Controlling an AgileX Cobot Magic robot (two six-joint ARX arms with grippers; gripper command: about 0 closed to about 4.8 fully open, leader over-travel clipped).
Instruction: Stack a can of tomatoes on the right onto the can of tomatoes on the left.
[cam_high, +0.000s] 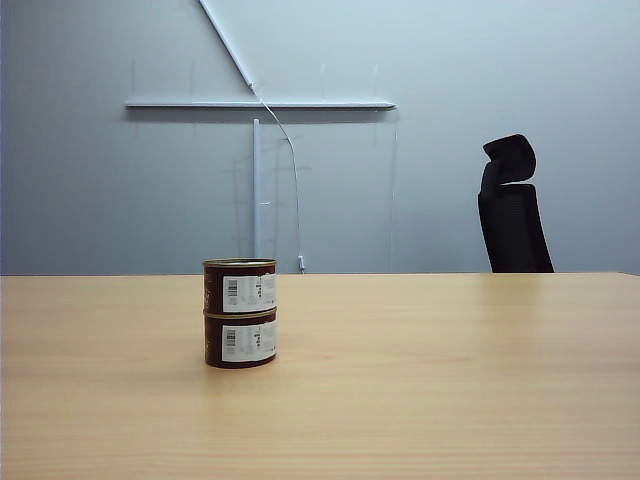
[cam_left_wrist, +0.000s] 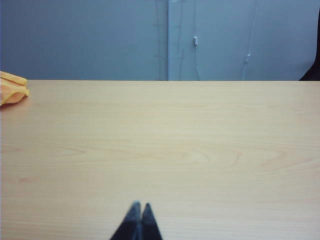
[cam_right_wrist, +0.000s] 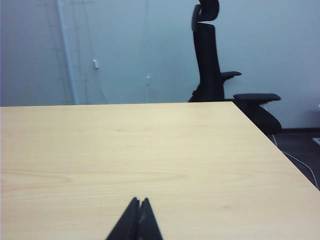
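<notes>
We see the top can (cam_high: 240, 287) sitting square on the lower can (cam_high: 240, 340) — only a table (cam_high: 420, 380) knock could topple it; left gripper (cam_left_wrist: 139, 207) and right gripper (cam_right_wrist: 139, 202) are both closed, empty, well clear.

I read this as an office or lab room — bare grey wall (cam_high: 450, 200), black office chair (cam_right_wrist: 210, 55) beyond my right gripper (cam_right_wrist: 138, 201), plain wooden table (cam_high: 450, 380).

A black office chair (cam_right_wrist: 212, 60) stands behind the wooden table's (cam_high: 420, 380) far edge, and an orange cloth (cam_left_wrist: 12, 87) lies on the tabletop.
</notes>
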